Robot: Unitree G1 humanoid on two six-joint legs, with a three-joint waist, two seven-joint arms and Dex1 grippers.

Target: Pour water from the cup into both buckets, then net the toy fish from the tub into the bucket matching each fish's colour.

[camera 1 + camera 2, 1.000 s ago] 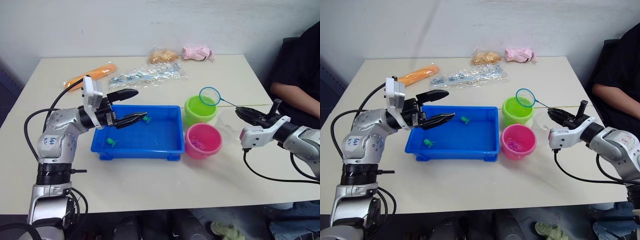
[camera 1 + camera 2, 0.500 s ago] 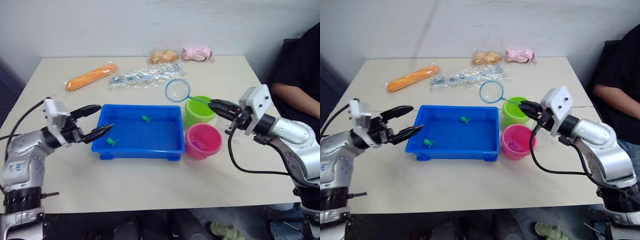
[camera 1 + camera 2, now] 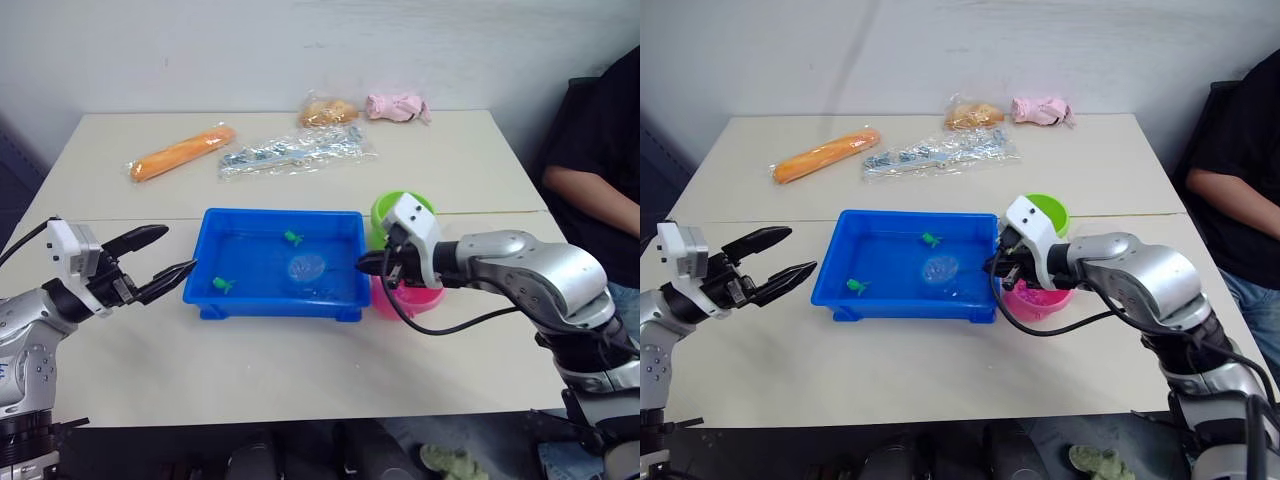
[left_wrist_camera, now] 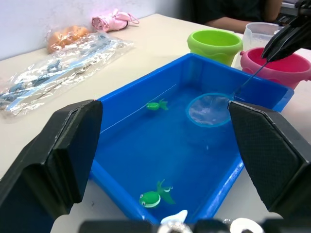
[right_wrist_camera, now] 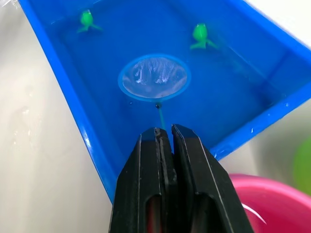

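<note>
Your right tool (image 5: 163, 138) is clamped on the thin black handle of the small blue-rimmed mesh net (image 5: 154, 77), and the hoop sits down in the water of the shallow bright blue plastic tub (image 3: 345, 222), in the middle of the tabletop (image 3: 300, 370). Your left tool (image 3: 150, 268) hangs spread wide and empty just off the tub's left end, nearer the tabletop's left edge.

Two tiny green plastic fish are left in the tub: one (image 3: 292, 238) by the wall facing the far edge, one (image 3: 223, 285) toward the near-left corner. The hoop lies to the right of both and touches neither. The lime green plastic bucket (image 3: 382, 207) stands beyond the tub's right end, the pink plastic bucket (image 3: 430, 300) just nearer the front edge, both partly hidden behind your right arm. The clear plastic cup (image 4: 257, 33) stands behind them.

Watch these from here:
- The fish float free; a fast sweep would likely push them ahead of the rim instead of into the mesh.
- The handle is thin, so it could twist in the grip and tip the hoop as you lift.
- Your forearm hangs close over the pink bucket; swinging back carelessly could knock it.
- The buckets sit side by side, so a green fish could land in pink.
</note>
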